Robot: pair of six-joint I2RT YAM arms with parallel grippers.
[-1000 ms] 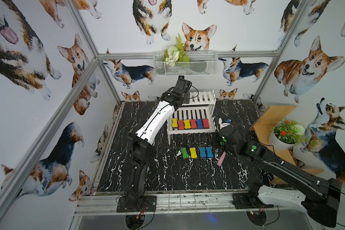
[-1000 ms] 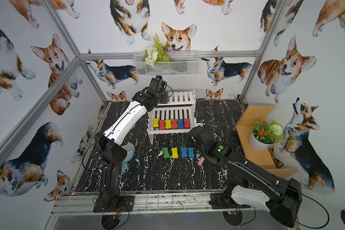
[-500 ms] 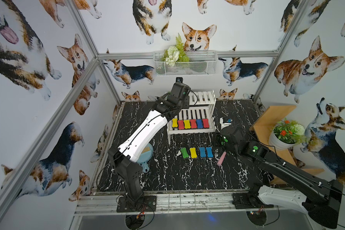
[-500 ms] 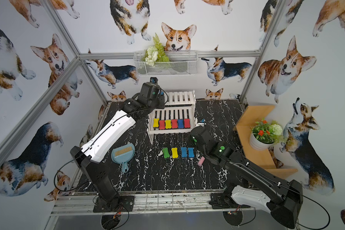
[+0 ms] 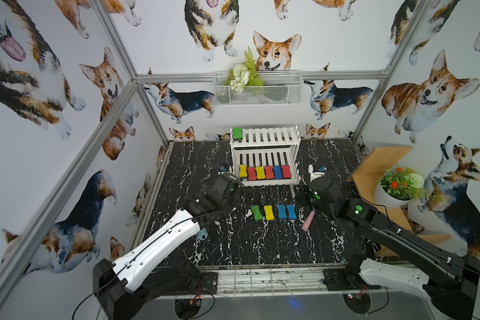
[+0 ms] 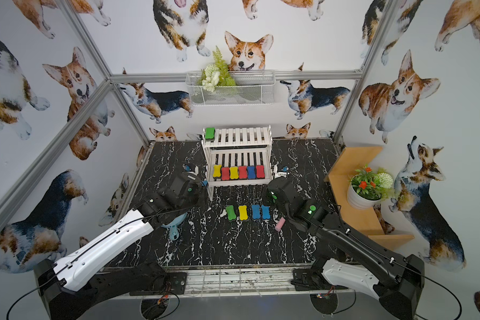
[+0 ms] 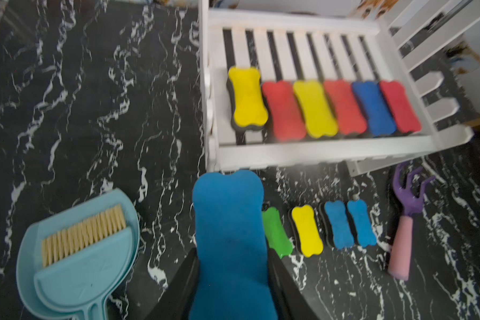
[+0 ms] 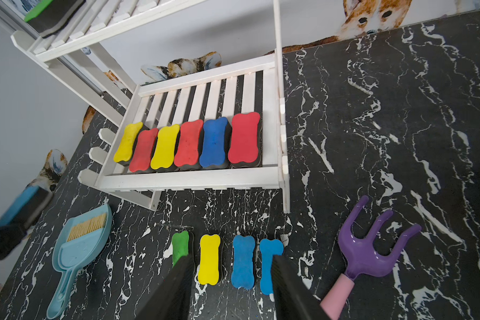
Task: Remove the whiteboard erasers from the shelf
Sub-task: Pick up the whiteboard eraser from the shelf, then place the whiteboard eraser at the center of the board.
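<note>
My left gripper (image 7: 233, 255) is shut on a blue eraser (image 7: 229, 221), held just off the front left corner of the white shelf (image 5: 272, 135). The right wrist view shows that eraser (image 8: 22, 201) from the side. Six whiteboard erasers (image 5: 263, 172) line the lower tier: yellow, red, yellow, red, blue, red. A green one (image 5: 237, 133) lies at the left end of the upper tier. Green, yellow and two blue erasers (image 5: 273, 212) sit in a row on the table. My right gripper (image 8: 233, 259) hovers open above that row, holding nothing.
A purple rake with a pink handle (image 5: 308, 220) lies right of the table row. A light blue dustpan and brush (image 7: 78, 249) lies under my left arm. A tan wooden stand (image 5: 383, 163) with a potted plant is at the right. A wire basket (image 5: 257, 91) hangs on the back wall.
My left arm has drawn back from the shelf's upper tier and come down toward the front left, carrying the blue eraser. The right arm has stayed put.
</note>
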